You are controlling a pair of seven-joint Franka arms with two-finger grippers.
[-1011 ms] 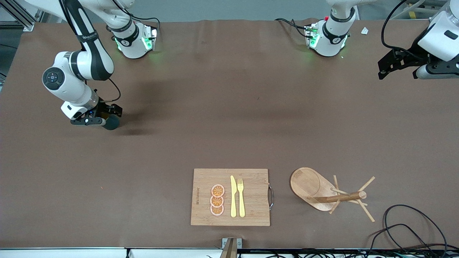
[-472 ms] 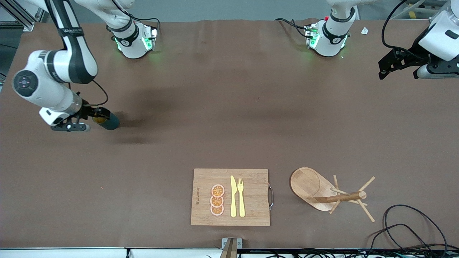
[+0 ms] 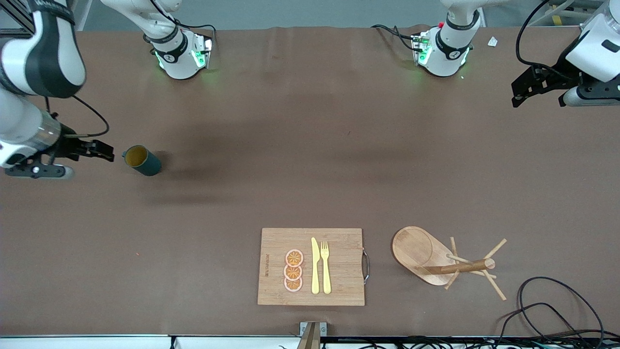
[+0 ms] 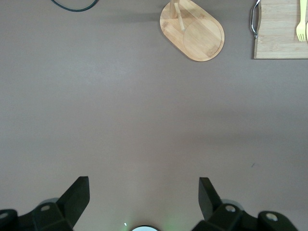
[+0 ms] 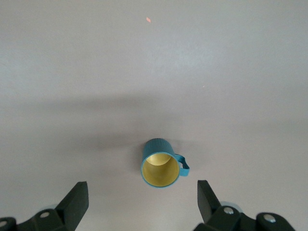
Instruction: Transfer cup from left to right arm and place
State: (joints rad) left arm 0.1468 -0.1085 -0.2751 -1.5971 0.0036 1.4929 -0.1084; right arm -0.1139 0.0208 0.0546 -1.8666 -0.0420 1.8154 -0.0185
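Observation:
The dark teal cup point(image 3: 141, 160) with its mustard-yellow inside stands upright on the brown table, toward the right arm's end, and nothing touches it. My right gripper point(image 3: 107, 151) hangs open high above the table, closer to the table's end, fingers empty. The right wrist view looks down into the cup point(image 5: 159, 168), handle to one side, with the right gripper point(image 5: 142, 190) wide open and the cup clear of both fingers. My left gripper point(image 3: 517, 94) waits open and empty in the air over the left arm's end; the left gripper point(image 4: 144, 182) has only bare table under it.
A bamboo cutting board point(image 3: 339, 286) with three orange slices point(image 3: 293, 270), a yellow knife point(image 3: 315, 265) and a yellow fork point(image 3: 325, 266) lies near the front camera. Beside it is a wooden mug stand point(image 3: 426, 254) with pegs. Black cables point(image 3: 557, 310) coil at the near corner.
The right gripper, around the cup a second ago, has drawn back toward the table's end and left the cup standing alone. The left arm has not moved.

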